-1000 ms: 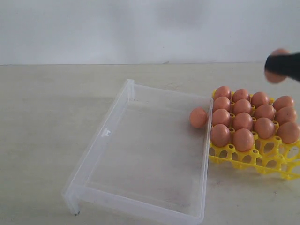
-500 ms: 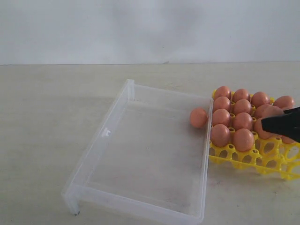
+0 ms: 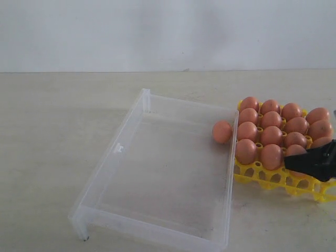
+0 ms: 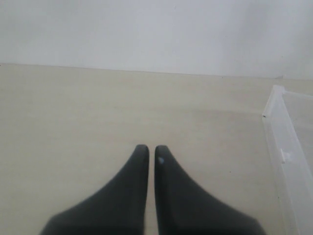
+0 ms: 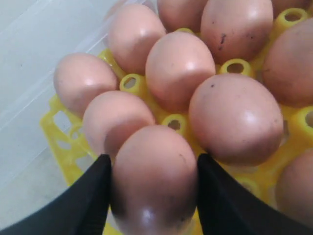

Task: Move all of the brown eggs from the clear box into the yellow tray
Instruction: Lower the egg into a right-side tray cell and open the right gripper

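One brown egg [image 5: 154, 181] is clamped between the black jaws of the right end effector [image 5: 154, 164]. It is held low over the near row of the yellow tray [image 3: 262, 176], which is nearly full of brown eggs [image 3: 271, 119]. That arm reaches in low from the right edge. Another egg [image 3: 222, 131] lies in the clear box [image 3: 121, 152], against the wall beside the tray. The left end effector [image 4: 149, 149] hangs over bare surface [image 4: 73, 107] near the box's corner, jaws all but touching and empty.

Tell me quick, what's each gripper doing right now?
Left gripper: closed, holding nothing.
Right gripper: closed on a brown egg.
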